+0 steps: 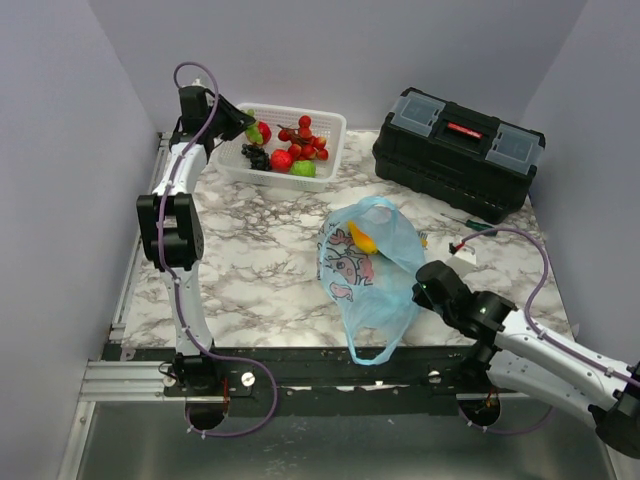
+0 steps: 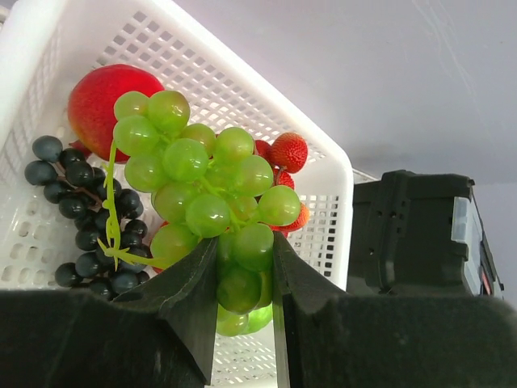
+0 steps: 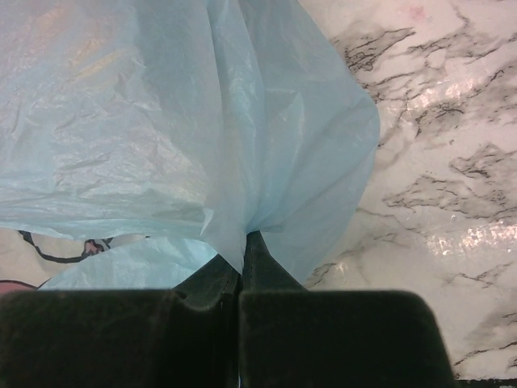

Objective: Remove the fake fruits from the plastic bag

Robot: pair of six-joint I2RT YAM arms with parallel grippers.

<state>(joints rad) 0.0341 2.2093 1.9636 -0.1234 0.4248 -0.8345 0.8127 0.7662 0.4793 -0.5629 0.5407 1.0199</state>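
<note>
My left gripper (image 1: pixel 243 127) hangs over the left end of the white lattice basket (image 1: pixel 331 124). It is shut on a green grape bunch (image 2: pixel 202 186), pinched at its lower grapes between the fingers (image 2: pixel 244 283). In the basket lie a red apple (image 2: pixel 101 101), a dark grape cluster (image 2: pixel 81 218) and red berries (image 2: pixel 288 152). The light-blue plastic bag (image 1: pixel 365 270) lies mid-table with a yellow-orange piece (image 1: pixel 362 238) showing in its open mouth. My right gripper (image 1: pixel 425 285) is shut on a fold of the bag's right side (image 3: pixel 242 250).
A black toolbox (image 1: pixel 458 148) stands at the back right. A small screwdriver (image 1: pixel 470 225) lies in front of it. A light-green round fruit (image 1: pixel 303 168) sits in the basket's front. The bag's loop handle (image 1: pixel 370 352) reaches the table's near edge.
</note>
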